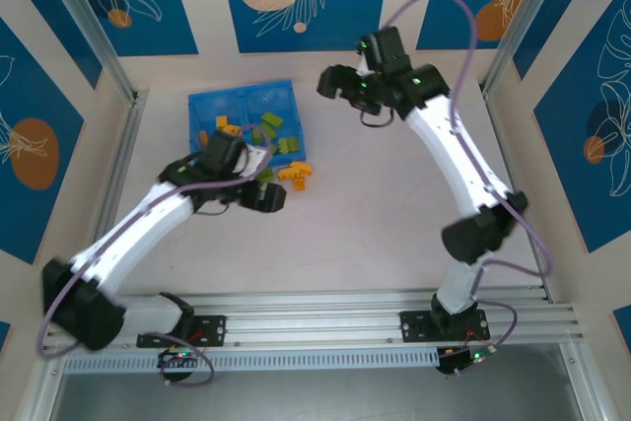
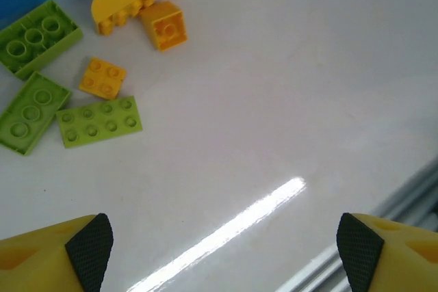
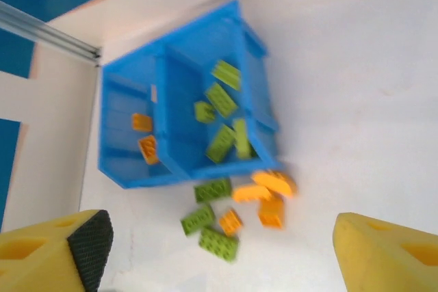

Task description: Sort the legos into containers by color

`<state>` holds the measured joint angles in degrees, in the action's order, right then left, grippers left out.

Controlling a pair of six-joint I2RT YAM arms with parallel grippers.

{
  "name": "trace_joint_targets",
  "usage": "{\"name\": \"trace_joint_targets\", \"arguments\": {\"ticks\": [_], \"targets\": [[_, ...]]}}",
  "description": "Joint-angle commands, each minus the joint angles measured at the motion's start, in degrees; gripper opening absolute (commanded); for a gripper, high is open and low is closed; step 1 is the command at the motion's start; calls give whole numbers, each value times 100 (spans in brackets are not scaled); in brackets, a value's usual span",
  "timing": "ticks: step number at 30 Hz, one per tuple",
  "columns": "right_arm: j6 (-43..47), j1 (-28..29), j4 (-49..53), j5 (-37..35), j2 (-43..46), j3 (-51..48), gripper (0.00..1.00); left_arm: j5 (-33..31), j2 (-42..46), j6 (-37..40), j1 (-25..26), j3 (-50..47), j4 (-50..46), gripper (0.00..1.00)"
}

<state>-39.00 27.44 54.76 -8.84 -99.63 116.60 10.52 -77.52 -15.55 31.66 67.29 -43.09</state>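
**Desk:** What does the blue tray (image 3: 157, 176) hold?

**Arms:** Seen from above, its left compartment (image 3: 123, 97) holds at least three orange legos (image 3: 142, 122). Its right compartment (image 3: 185, 73), past the central divider, holds five green legos (image 3: 220, 98) lying at all angles.

**Desk:** And outside it?

**Arms:** Seven loose pieces (image 2: 99, 122) lie on the white tabletop (image 2: 287, 100), just beside the tray's near edge. Four are orange, two of them arched, and three are flat green plates. That makes at least seven orange and eight green in all.

**Desk:** Your pincers?

**Arms:** My left pincer (image 2: 224, 254) hangs near the loose pile, jaws spread wide, holding nothing. My right pincer (image 3: 219, 247) hangs off the tray's right side, jaws likewise wide apart and empty.

**Desk:** The setting?

**Arms:** Cream walls carry blue panels (image 1: 237, 7) with orange discs and white leaf outlines. An aluminium rail (image 1: 345, 308) runs along the near edge.
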Motion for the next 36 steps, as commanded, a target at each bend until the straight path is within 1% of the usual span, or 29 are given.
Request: {"name": "trace_joint_targets", "arguments": {"ticks": [1,2,5,9,12,14,18,23,25,27,31,34,36], "targets": [[-336,117,73,-174,568,-1200,95,-1156,-1225,-949,270,820,-181,90],[-378,104,-7,-139,766,-1473,100,-1230,-1598,-1066,335,1103,-293,91],[-492,101,-67,-16,1179,-2009,99,-1475,-2551,-1218,572,1796,-344,94],[-590,129,143,-2,1363,-2205,99,-1863,-3402,-1558,649,2228,-138,95],[-617,130,255,94,1435,-2233,99,-2218,-3998,-1551,649,2597,-264,94],[-635,154,361,94,1482,-2216,99,-2296,-4286,-1512,649,2782,-250,92],[-685,174,473,23,1700,-2362,99,-2218,-4583,-1604,650,2874,157,80],[-726,166,552,-43,1959,-2548,99,-2183,-4900,-1715,650,3158,50,55],[-723,165,554,-29,2018,-2597,99,-2064,-4914,-1748,648,3183,87,44],[-697,165,528,79,2046,-2662,99,-1923,-4873,-1748,652,3181,106,36],[-626,182,447,651,2027,-2846,99,-1598,-4538,-1722,650,3053,143,26],[-673,226,425,879,2058,-2965,99,-1475,-3890,-1728,649,2704,197,22],[-684,249,363,993,2097,-2991,100,-1527,-3333,-1698,646,2501,189,22]]}}
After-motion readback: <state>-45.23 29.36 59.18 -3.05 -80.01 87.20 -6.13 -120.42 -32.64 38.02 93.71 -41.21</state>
